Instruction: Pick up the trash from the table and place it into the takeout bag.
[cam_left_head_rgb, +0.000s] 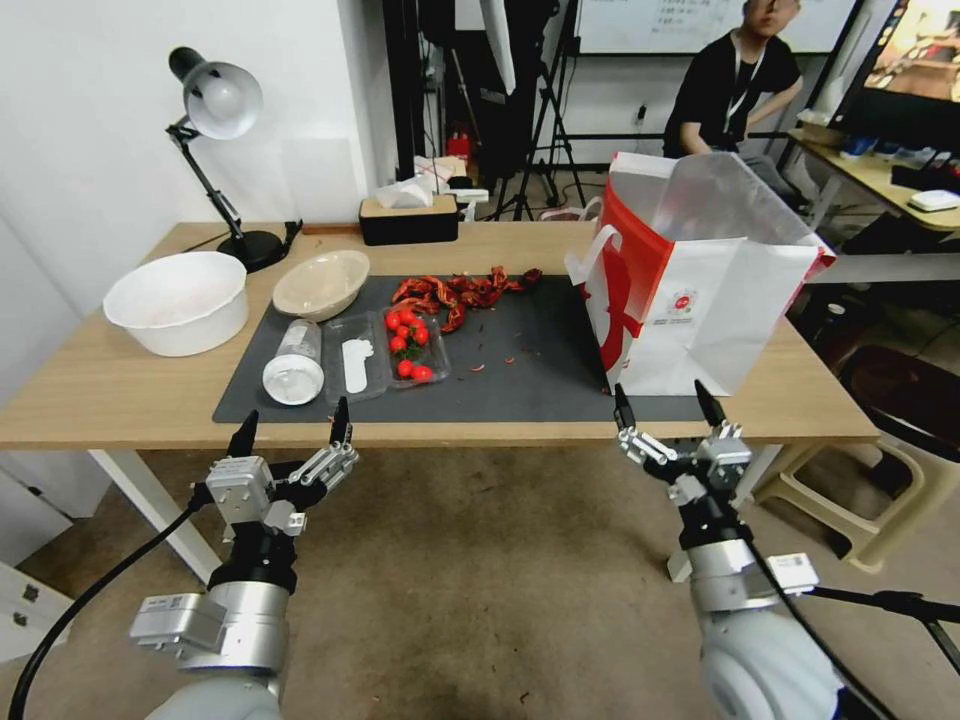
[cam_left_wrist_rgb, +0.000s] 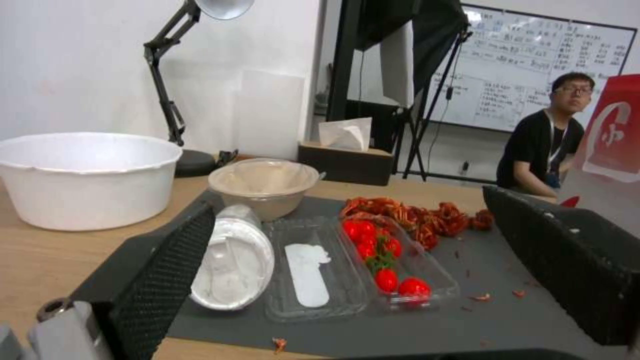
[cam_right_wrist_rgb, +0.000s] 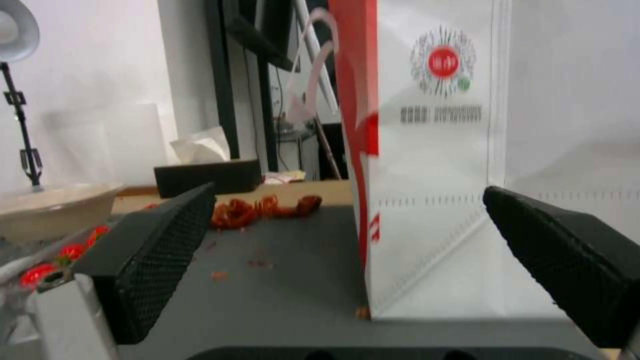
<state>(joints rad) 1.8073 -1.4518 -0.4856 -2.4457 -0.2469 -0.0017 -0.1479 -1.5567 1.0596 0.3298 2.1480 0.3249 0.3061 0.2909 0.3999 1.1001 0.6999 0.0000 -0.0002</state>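
On the table, a dark mat carries the trash: a clear tumbler lying on its side, a beige bowl, an open clear tray with small red tomatoes, and a heap of red shells. The white-and-red takeout bag stands upright and open at the mat's right end. My left gripper hangs open just before the table's near edge, facing the tumbler. My right gripper is open in front of the bag.
A big white basin sits at the table's left, with a black desk lamp and a tissue box along the back edge. A plastic stool stands right of the table. Small red scraps dot the mat's middle.
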